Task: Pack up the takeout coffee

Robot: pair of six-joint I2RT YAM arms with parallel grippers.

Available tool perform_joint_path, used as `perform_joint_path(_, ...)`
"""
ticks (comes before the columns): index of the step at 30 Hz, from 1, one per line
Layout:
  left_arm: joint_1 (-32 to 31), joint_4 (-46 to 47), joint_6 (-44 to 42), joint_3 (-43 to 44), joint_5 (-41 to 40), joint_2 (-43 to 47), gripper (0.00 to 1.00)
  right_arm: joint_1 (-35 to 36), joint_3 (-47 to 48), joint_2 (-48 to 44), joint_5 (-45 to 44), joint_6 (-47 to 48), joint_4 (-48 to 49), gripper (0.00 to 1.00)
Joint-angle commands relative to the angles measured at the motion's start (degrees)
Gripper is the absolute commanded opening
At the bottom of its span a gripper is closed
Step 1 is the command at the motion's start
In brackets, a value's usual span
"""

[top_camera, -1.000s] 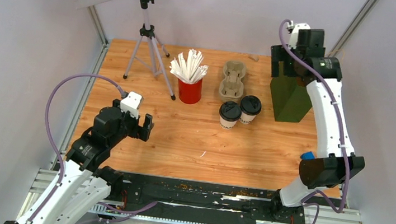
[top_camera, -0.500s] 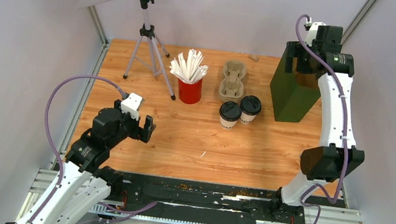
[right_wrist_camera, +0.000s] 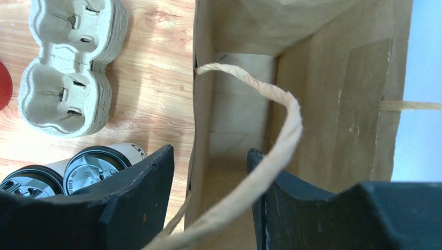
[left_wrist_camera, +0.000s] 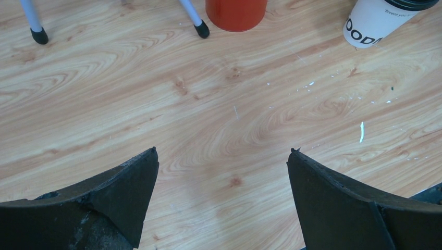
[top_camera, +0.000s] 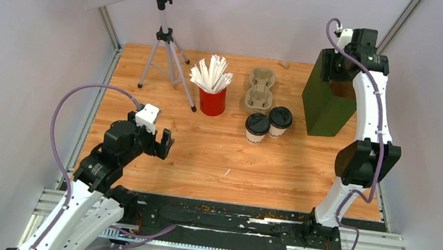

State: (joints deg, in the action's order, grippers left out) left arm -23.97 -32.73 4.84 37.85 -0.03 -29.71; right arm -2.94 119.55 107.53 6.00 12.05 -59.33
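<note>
Two cups [top_camera: 257, 127] are seen just left of the bag [top_camera: 325, 108]. Its rim should be pinched squarely: the right gripper [right_wrist_camera: 209, 152] is held astride it, part open and unclosed; the left gripper [left_wrist_camera: 223, 151] is spread wide, empty.

Bare table [top_camera: 221, 159] lies open between my left gripper [top_camera: 164, 143] and the nearer coffee cup [top_camera: 257, 128]; I read a free lane there. Straw cup [top_camera: 211, 100] and tripod legs [top_camera: 181, 76] flank it far left. A twisted handle [right_wrist_camera: 292, 122] crosses the bag [top_camera: 321, 108] mouth; pulp tray [top_camera: 260, 89] sits just behind the cups.
</note>
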Motion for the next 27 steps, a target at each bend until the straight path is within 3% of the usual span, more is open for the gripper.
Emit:
perform_joint_path(1,-0.12,2.25,0.52,-0.07,0.20,-0.20,1.00,-0.31,1.30,0.07,2.84,1.21,4.81,0.50)
perform_joint_path(10,-0.12,2.35,0.43,0.07,0.16,-1.30,1.00,-0.43,2.36,1.44,2.09,3.33,5.86,0.17)
perform_joint_path(13,-0.12,2.39,0.43,0.06,0.20,-1.40,1.00,-0.43,2.61,1.20,1.91,4.21,5.88,0.01)
perform_joint_path(27,-0.12,2.27,0.79,-0.30,0.15,-0.47,1.00,-0.40,3.28,-10.52,-7.89,7.57,8.07,0.00)
